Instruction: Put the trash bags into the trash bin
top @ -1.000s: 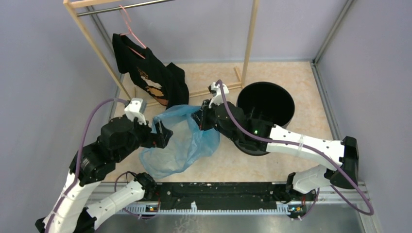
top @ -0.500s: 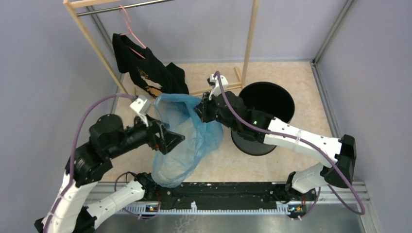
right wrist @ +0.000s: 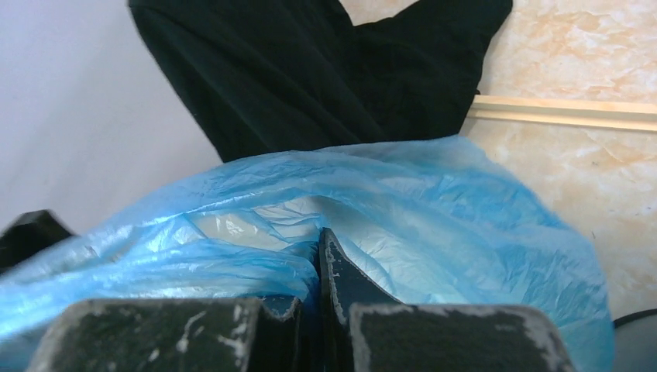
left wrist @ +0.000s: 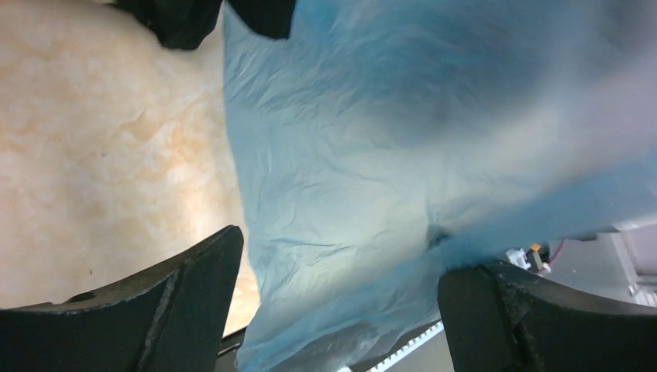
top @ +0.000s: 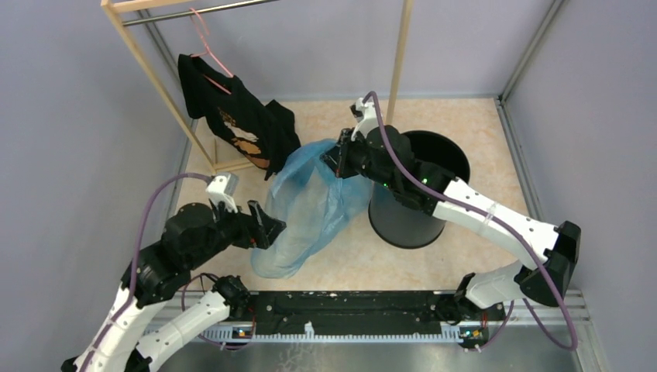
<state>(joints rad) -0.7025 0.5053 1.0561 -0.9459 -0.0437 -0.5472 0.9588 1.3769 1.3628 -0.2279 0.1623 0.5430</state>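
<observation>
The light-blue trash bag (top: 310, 205) hangs in the air from my right gripper (top: 341, 155), which is shut on its bunched top edge just left of the black trash bin (top: 403, 225). The bag's lower end trails near the floor by the front rail. In the right wrist view my gripper (right wrist: 318, 248) pinches a fold of the bag (right wrist: 434, 201). My left gripper (top: 271, 229) is open at the bag's left side. In the left wrist view its fingers (left wrist: 186, 287) stand wide apart with the bag (left wrist: 341, 178) between and beyond them.
A black shirt (top: 240, 124) hangs on a pink hanger (top: 203, 39) from a wooden rack (top: 400, 62) at the back left, close behind the bag. It also shows in the right wrist view (right wrist: 310, 70). Grey walls enclose the floor.
My right gripper has carried the bag's top up and to the right, toward the bin's left rim. The bag now hangs longer and narrower. My left arm has drawn back slightly.
</observation>
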